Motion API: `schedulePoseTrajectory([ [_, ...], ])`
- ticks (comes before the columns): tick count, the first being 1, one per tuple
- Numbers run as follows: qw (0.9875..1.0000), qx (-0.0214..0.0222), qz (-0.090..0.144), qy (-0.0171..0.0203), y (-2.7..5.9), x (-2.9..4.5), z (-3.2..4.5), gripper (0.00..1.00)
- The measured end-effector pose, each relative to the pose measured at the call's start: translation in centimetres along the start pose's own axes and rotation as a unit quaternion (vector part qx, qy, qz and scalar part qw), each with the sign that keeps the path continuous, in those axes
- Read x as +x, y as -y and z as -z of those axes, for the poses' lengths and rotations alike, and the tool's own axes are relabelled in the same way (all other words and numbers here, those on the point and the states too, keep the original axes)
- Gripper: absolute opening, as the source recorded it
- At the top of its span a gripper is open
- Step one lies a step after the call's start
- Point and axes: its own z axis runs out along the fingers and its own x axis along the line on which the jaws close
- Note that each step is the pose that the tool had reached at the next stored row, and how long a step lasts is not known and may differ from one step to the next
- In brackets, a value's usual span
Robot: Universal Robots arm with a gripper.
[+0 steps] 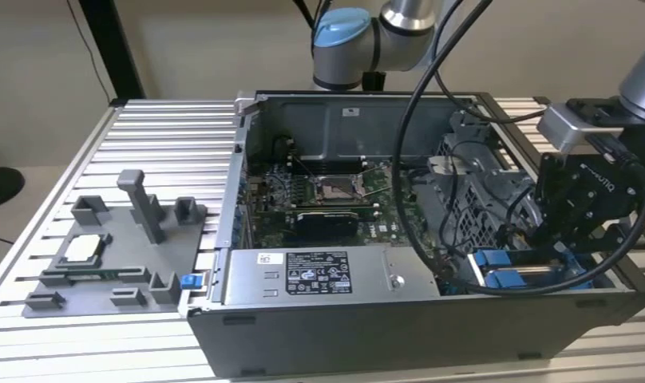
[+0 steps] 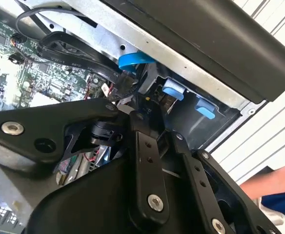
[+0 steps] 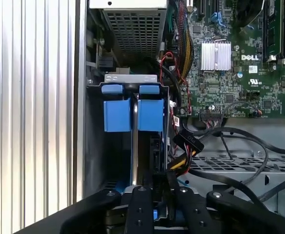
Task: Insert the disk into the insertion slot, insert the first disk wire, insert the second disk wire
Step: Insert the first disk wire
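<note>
**Gripper works the drive bay**

The gripper (image 3: 158, 192) hangs over the computer case (image 1: 408, 327), jaws open above the disk (image 3: 118, 117). Its blue carrier sits inside the insertion slot (image 3: 94, 146) — seemingly resting in the rails, not gripped — with cables (image 3: 220, 134) loose beside.

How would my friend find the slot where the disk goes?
Look in the open computer case, at its near corner on the exterior view's right, below the black claw. The insertion slot is the grey metal bay with bright blue clips, unlike the perforated cage next to it.
</note>
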Motion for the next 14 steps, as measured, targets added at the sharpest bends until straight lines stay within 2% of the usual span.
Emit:
schedulePoseTrajectory([
  [4,1.0000,-0.0002,0.000,-0.0006,-0.02,0.01,0.27,1.00],
  [8,1.0000,-0.0012,0.000,-0.0007,-0.09,0.02,1.18,1.00],
  [14,1.0000,-0.0017,0.000,-0.0007,-0.17,0.04,2.09,1.00],
])
